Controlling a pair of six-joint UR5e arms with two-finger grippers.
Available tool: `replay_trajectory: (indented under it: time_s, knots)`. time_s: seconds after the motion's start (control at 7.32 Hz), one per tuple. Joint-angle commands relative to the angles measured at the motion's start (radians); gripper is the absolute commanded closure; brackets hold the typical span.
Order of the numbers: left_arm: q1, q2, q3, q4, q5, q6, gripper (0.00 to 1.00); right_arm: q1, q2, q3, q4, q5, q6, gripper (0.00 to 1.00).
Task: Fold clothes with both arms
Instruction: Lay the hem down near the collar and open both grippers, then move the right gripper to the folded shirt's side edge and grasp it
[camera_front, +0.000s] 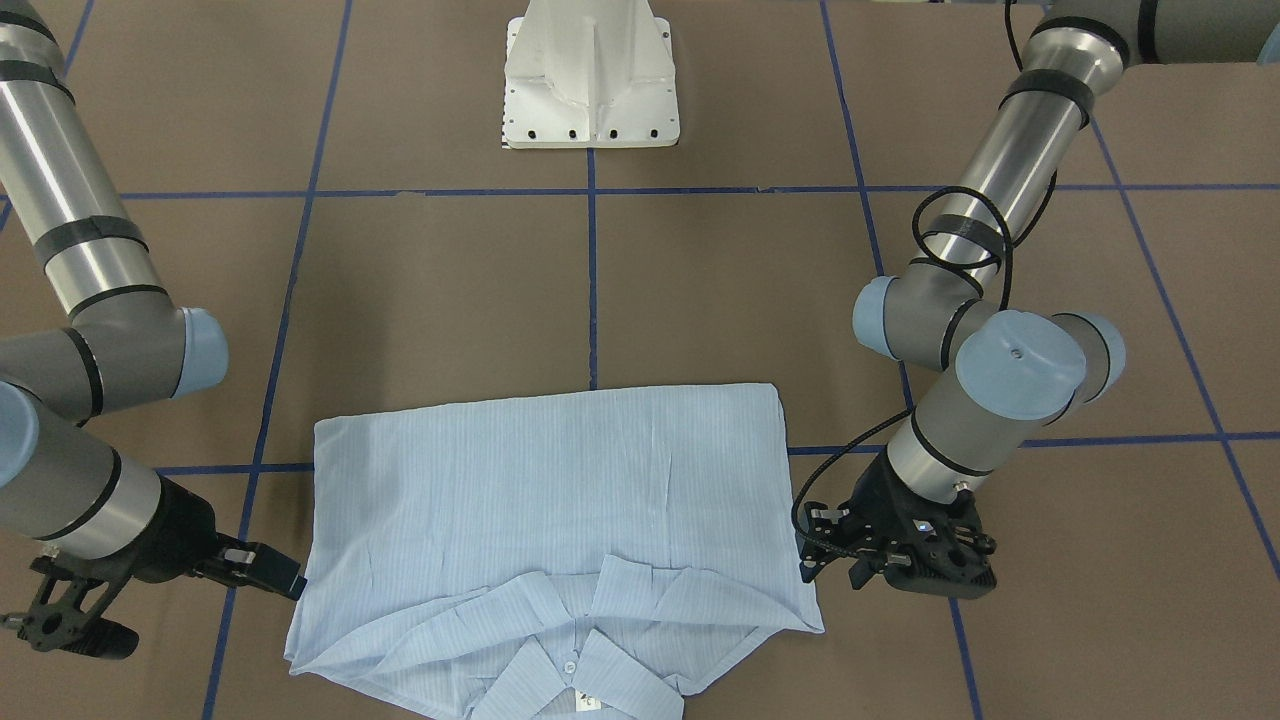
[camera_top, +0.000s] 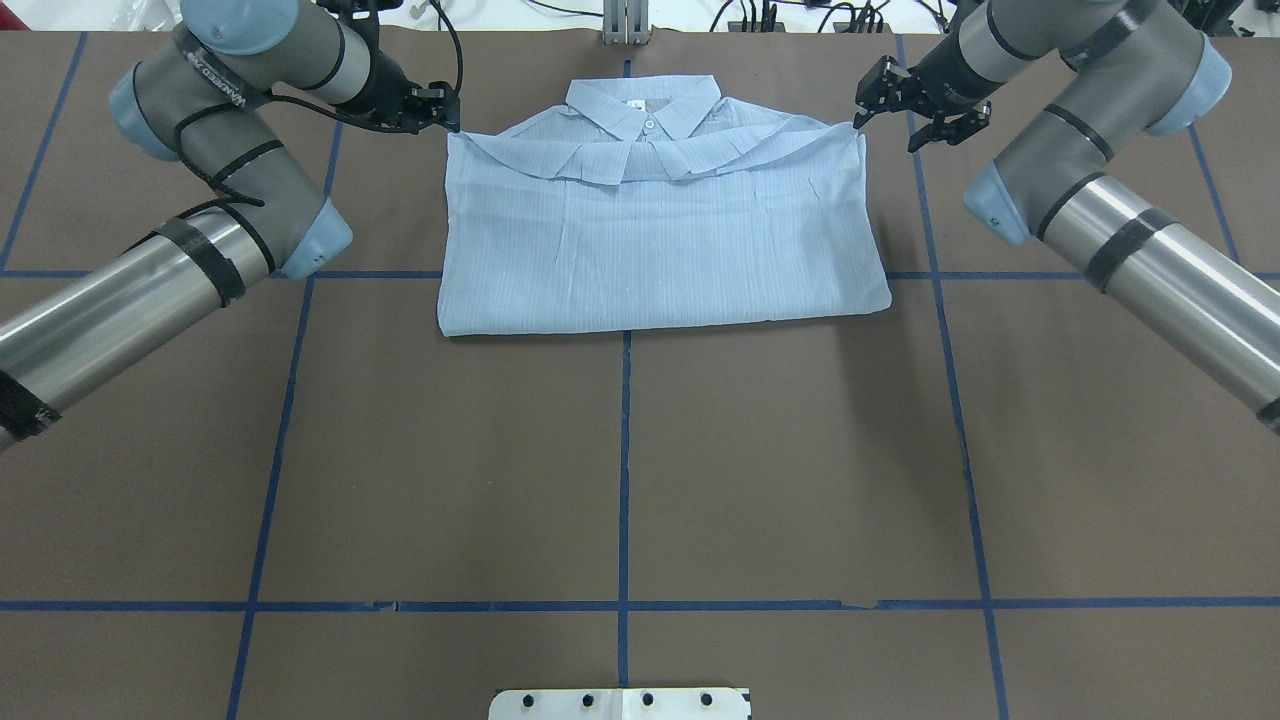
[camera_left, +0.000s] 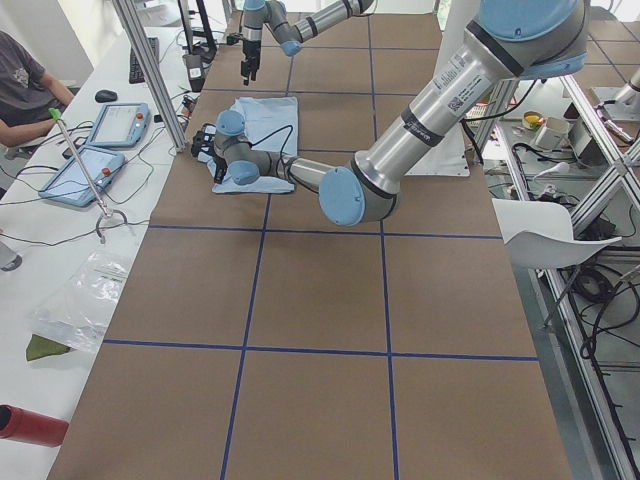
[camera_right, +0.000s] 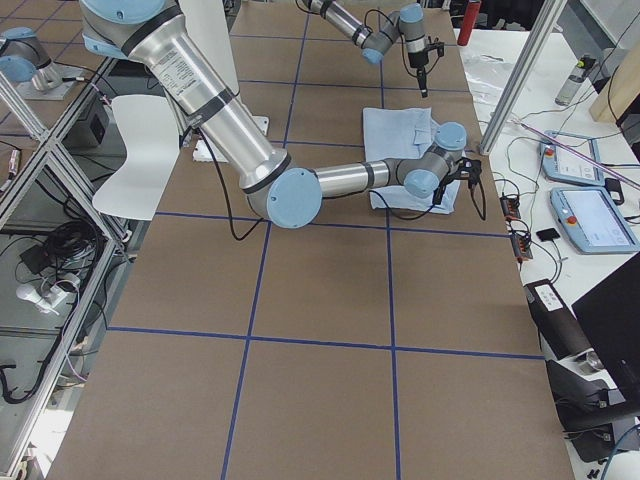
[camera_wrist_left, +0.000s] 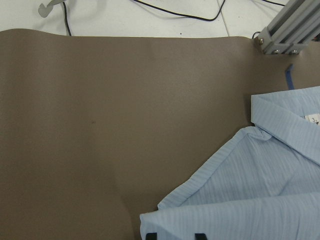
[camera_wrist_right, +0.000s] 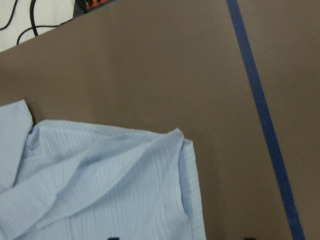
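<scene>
The pale blue striped shirt (camera_top: 660, 240) lies flat, folded into a rectangle, with its collar (camera_top: 645, 105) and neck label toward the table's far edge. My left gripper (camera_top: 447, 115) sits low at the shirt's left shoulder corner. In the left wrist view its tips (camera_wrist_left: 175, 236) stand apart over the cloth corner (camera_wrist_left: 260, 190). My right gripper (camera_top: 862, 118) is at the right shoulder corner, and its tips (camera_wrist_right: 180, 238) are wide apart above the cloth (camera_wrist_right: 100, 185). In the front-facing view the left gripper (camera_front: 812, 560) and right gripper (camera_front: 285, 585) flank the shirt (camera_front: 550, 480).
The brown table is marked with a grid of blue tape lines (camera_top: 625, 450). The white pedestal base (camera_front: 590, 90) stands at the robot's side. An aluminium post (camera_wrist_left: 290, 27) rises just past the collar. Tablets (camera_left: 120, 125) and a seated person (camera_left: 25, 85) are beyond the far edge.
</scene>
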Motion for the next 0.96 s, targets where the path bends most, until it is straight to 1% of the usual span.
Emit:
replay_trajectory:
  time_s: [0.0, 0.27, 0.41, 0.68, 0.82]
  knots:
    - [-0.001, 0.003, -0.016, 0.011, -0.001, -0.018, 0.01, -0.069, -0.128, 0.154, 0.007, 0.027, 0.002, 0.0]
    - [-0.002, 0.013, -0.045, 0.014, -0.001, -0.023, 0.01, -0.119, -0.225, 0.246, 0.009, 0.03, 0.005, 0.01]
    - [-0.002, 0.022, -0.057, 0.016, -0.001, -0.035, 0.01, -0.126, -0.23, 0.248, 0.006, 0.031, 0.005, 0.05]
    - [-0.002, 0.024, -0.057, 0.016, -0.001, -0.037, 0.01, -0.159, -0.225, 0.236, -0.005, 0.027, 0.005, 0.2]
    - [-0.002, 0.026, -0.057, 0.017, -0.001, -0.037, 0.01, -0.16, -0.224, 0.236, -0.007, 0.027, 0.005, 0.42]
